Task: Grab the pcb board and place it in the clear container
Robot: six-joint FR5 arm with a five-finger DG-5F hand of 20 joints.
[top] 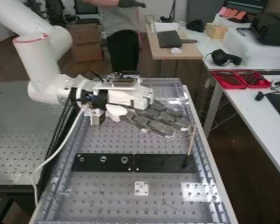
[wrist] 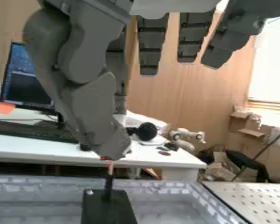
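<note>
As you look to the wrist side of the hand (top: 154, 119) in the high view, you have a grey perforated table (top: 17, 135), then a white cable (top: 54, 150) hanging from the arm (top: 41, 62). Nearer you than the hand, a black strip (top: 160, 163) lies across the perforated bench (top: 107, 200), carrying small metal rings (top: 103, 159). Nearer still is a pale square plate (top: 142, 188) with dark dots; you can't be sure it's the pcb board. Your hand is above the bench, about half open, fingers bent. Nearer you than its fingertips lies a shiny pale rectangle (top: 194, 191), possibly the clear container. Just beside the fingertips, a thin rod (top: 191, 141) stands slightly tilted on the strip; whether they touch, you can't tell. Well beyond the fingertips, red trays (top: 240, 80) sit on a white desk (top: 254, 112).
</note>
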